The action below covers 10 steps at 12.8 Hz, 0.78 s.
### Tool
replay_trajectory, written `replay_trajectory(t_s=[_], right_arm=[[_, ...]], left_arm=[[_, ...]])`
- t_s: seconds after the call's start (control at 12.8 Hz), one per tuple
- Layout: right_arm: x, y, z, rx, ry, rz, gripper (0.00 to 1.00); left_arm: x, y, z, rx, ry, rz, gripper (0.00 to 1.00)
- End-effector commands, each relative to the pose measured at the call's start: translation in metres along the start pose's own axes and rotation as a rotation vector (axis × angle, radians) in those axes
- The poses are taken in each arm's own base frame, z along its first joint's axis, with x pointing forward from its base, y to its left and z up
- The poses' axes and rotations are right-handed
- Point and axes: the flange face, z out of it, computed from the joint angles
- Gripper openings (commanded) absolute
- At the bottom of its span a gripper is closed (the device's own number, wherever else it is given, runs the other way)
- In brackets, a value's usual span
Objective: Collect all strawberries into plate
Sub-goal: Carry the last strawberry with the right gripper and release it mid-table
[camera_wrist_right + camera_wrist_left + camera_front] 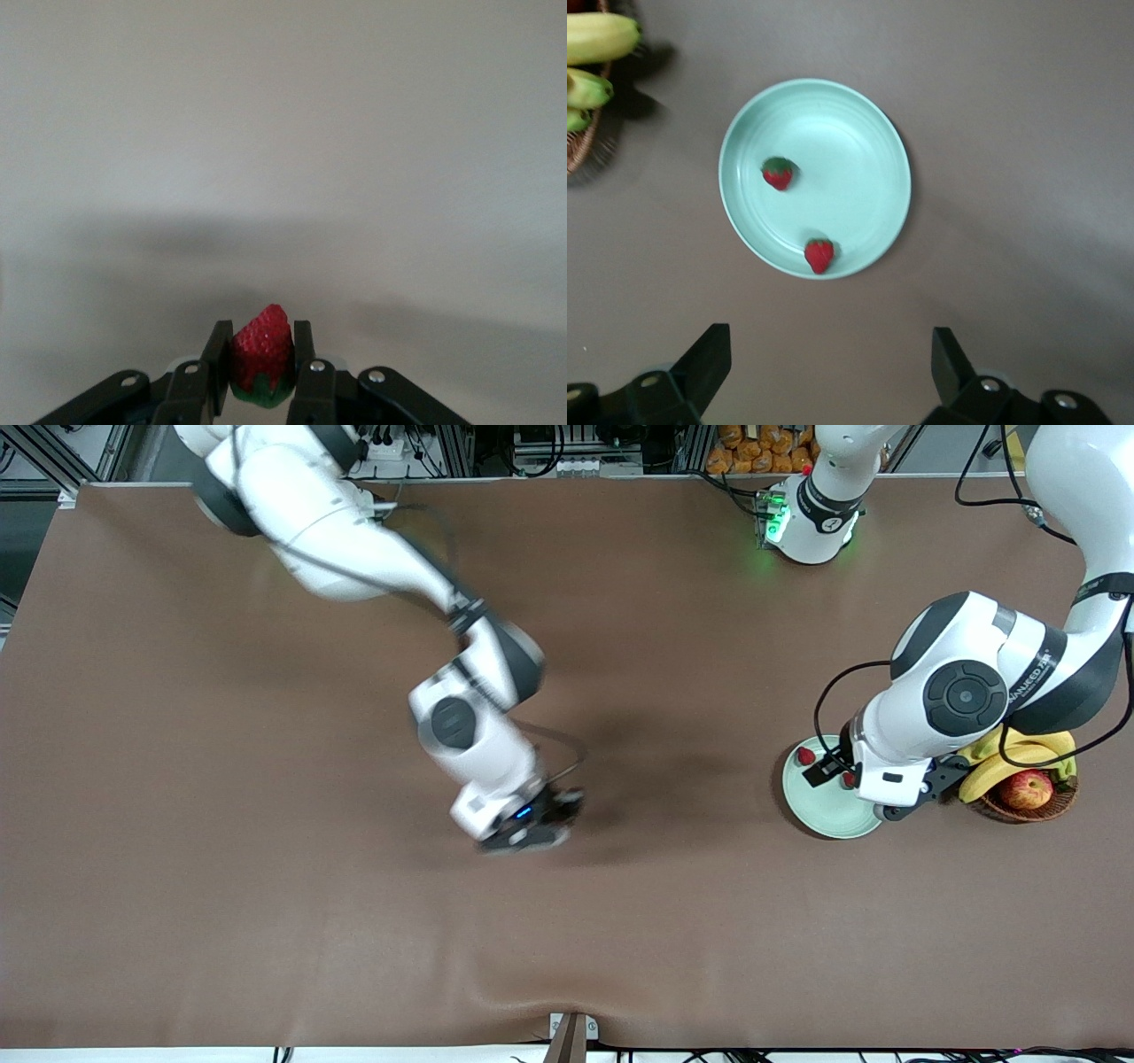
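The pale mint-green plate [824, 808] lies near the left arm's end of the table and also shows in the left wrist view [859, 133]. Two strawberries lie in it, one [778, 173] toward the middle and one [819, 255] by the rim; both show in the front view [805, 756] [848, 780]. My left gripper [828, 363] is open and empty, held above the table beside the plate. My right gripper [262, 343] is shut on the third strawberry [263, 350]. It holds the berry over the middle of the table [536, 828], where the hand hides it.
A brown wicker basket [1054, 804] with bananas [1019, 755] and a red-yellow apple [1026, 788] stands beside the plate at the left arm's end. The brown table cover [266, 824] stretches bare toward the right arm's end.
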Motion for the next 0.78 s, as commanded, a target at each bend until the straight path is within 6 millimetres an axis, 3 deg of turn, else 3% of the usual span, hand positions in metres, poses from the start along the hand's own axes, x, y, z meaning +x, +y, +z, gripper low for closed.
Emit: replay_trajectory(t_s=[0.0,0.23,0.39,0.55,0.7], right_arm=[[-0.047,-0.057,0.024,-0.012,0.051,-0.077,0.00],[-0.105,-0.109,0.052,-0.009,0.057,-0.194,0.00],[-0.133,-0.122,0.066,-0.036,0.044,-0.257,0.00],[-0.139,-0.120,0.075,-0.060,0.048,-0.289,0.00],[-0.131,-0.104,0.087,-0.104,0.061,-0.298,0.00]], left_arm=[[-0.011,0.004,-0.009,0.004,-0.019,0.000,1.00],[-0.020,0.011,-0.004,0.011,-0.032,0.000,1.00],[-0.023,0.013,0.002,0.019,-0.040,0.004,1.00],[-0.028,0.012,0.014,0.049,-0.051,0.019,1.00],[-0.030,0.012,0.019,0.053,-0.061,0.022,1.00]])
